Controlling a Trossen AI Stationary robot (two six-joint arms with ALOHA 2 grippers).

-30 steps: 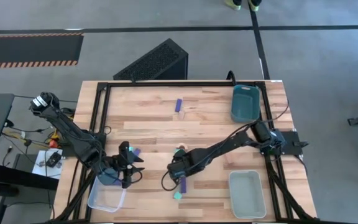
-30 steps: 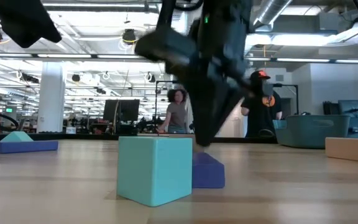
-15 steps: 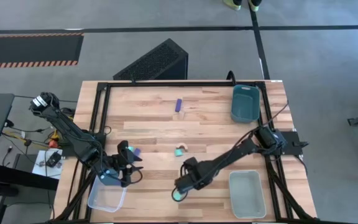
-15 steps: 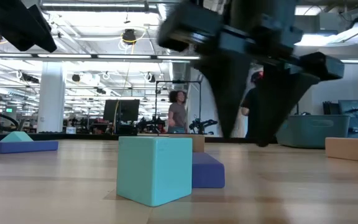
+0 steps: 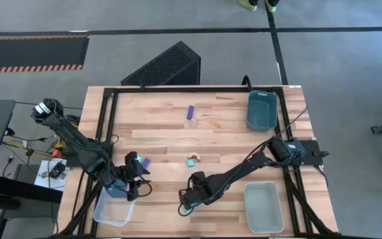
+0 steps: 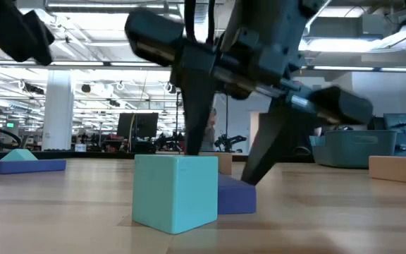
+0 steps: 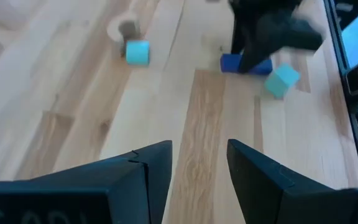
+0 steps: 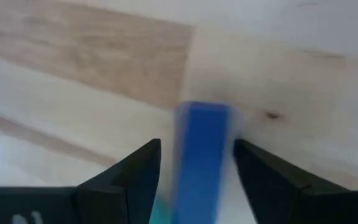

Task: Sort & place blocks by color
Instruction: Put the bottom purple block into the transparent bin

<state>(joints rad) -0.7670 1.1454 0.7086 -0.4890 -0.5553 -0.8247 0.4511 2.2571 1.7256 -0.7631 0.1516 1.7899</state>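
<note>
Near the table's front edge a dark blue bar lies flat on the wood, right behind a light teal cube. My right gripper hangs over the bar, open. In the right wrist view its fingers stand on either side of the bar. My left gripper is open with nothing between its fingers, beside the clear bin at the front left. A small purple block lies just beyond it. Mid-table, a teal cube sits next to a tan arch.
A blue bar lies at the far middle. A teal bin stands at the far right and a pale bin at the near right. In the low view, a blue bar with a teal piece on it and a tan block lie on the table, and people stand in the room behind.
My right gripper has opened, drifted toward the table's near edge and come down, so its fingers now stand either side of the blue bar. The bar and the teal cube have stayed in place.
</note>
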